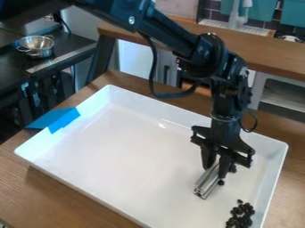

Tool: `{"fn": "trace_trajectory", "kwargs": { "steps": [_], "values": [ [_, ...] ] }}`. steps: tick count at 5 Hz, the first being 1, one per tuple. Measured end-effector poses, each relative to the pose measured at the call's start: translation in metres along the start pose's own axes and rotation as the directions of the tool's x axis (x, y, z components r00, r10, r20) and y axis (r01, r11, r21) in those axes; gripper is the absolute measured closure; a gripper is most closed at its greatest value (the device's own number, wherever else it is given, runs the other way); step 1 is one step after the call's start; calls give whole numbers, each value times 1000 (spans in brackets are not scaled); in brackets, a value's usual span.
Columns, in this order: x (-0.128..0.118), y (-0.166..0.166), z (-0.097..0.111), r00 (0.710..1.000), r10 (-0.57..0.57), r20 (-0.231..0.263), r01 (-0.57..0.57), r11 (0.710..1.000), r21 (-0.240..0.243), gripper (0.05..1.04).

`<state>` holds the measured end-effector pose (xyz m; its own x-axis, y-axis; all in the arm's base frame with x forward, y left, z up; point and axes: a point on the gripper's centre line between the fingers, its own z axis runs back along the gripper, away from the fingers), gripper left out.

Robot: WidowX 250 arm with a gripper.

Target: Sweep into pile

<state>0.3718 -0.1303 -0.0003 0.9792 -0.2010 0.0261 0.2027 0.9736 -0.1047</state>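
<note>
The gripper [216,173] hangs over the right part of a white tray [65,120], shut on a short silver metal bar [205,184]. The bar lies low at the tray floor, its near end pointing toward the lower left. Close to the bar's right side are a few small dark pieces [221,182], partly hidden by the gripper. Several more dark pieces [241,213] lie clustered near the tray's lower right corner, apart from the bar.
Blue tape [64,118] covers part of the tray's left rim. The tray stands on a wooden table [53,196], its raised walls surrounding the work area. A metal bowl [36,45] stands on a dark counter at the upper left.
</note>
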Motion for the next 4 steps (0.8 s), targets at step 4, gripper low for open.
{"fn": "trace_trajectory", "kwargs": {
  "steps": [4],
  "values": [
    [-13, -43, -2, 998, -41, -46, 38, 997, -62, 745]
  ]
}}
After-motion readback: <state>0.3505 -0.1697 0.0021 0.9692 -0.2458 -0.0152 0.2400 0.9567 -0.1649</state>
